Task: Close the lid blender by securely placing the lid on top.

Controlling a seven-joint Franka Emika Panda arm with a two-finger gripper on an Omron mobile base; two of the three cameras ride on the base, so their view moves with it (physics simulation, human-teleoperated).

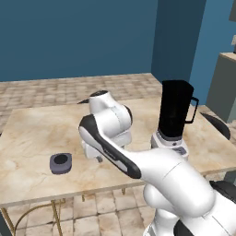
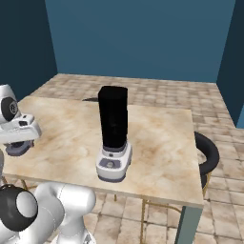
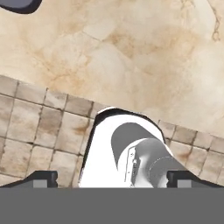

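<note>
Since nothing sits between the fingertips (image 3: 43,176), which stand wide apart at the bottom of the hand view, the task looks barely begun: the gripper (image 3: 117,179) is empty and hangs over the table's (image 1: 32,133) near edge, with floor tiles showing just below that edge. Ahead of the fingers and off to one side, at the upper-left corner of the hand view, a dark sliver of the lid (image 3: 17,4) peeks in; the left base view shows the lid (image 1: 61,163) lying flat on the marble close to the near edge, beside the hand and apart from it. Reaching, gripping, lifting, carrying and seating are all left to do. Bare tabletop lies around the lid on every side, so the fingers have room to come down over it, though the near edge is close and a push toward it could slide the lid off. Farther along the table, well apart from the fingers, stands the blender (image 1: 175,115), upright with its black jar open on top and its handle turned away from the lid. Open marble lies between the two, so I judge the carry unobstructed. Beyond the blender a dark stool (image 2: 207,152) sits at the table's far side.
</note>
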